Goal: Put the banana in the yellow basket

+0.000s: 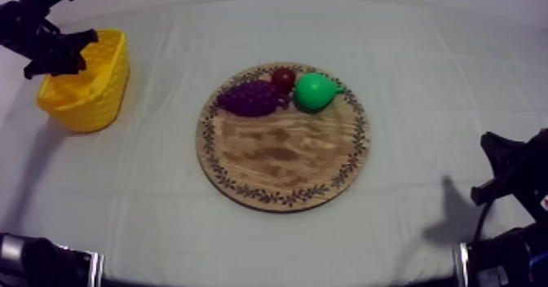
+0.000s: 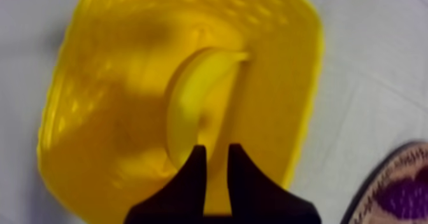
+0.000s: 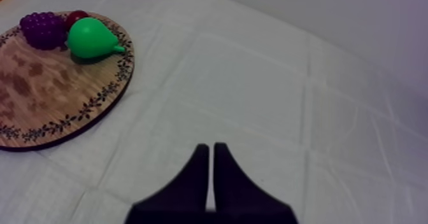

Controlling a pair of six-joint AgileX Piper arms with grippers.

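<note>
Top view: the left gripper [image 1: 65, 52] hangs over the yellow basket [image 1: 102, 94], upper left. Left wrist view: its fingers stand slightly apart, holding nothing; the banana [image 2: 191, 99] lies in the basket just beyond their tips. Right wrist view: the right gripper [image 3: 211, 147] has its fingers together, empty.

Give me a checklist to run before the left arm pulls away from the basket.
1. Banana lies inside the yellow basket: ok.
2. Left gripper open above the banana, nothing between its fingers: ok.
3. Basket upright on the cloth: ok.
4. Board carries grapes, small red fruit and pear, well apart from the basket: ok.
5. Right gripper shut, over bare cloth beside the board: ok.
6. Gap between fingertips and banana: cannot tell.
</note>
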